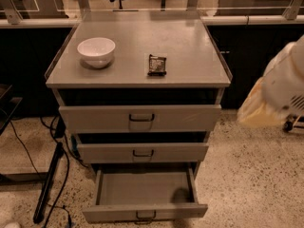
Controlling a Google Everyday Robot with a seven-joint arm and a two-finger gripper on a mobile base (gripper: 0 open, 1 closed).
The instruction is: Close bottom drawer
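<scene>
The bottom drawer (142, 194) of the grey cabinet (142, 46) is pulled far out toward me. Its tray looks empty, and its low front panel has a small dark loop handle (145, 216). The middle drawer (109, 152) and the top drawer (95, 118) above it stick out only slightly. A blurred white and cream part of my arm (278, 91) hangs at the right edge, level with the top drawer and apart from the cabinet. The gripper itself is in view there.
A white bowl (96, 51) and a dark snack packet (157, 64) sit on the cabinet top. Black cables and a dark stand leg (50, 179) lie on the speckled floor to the left. A counter with railing runs behind.
</scene>
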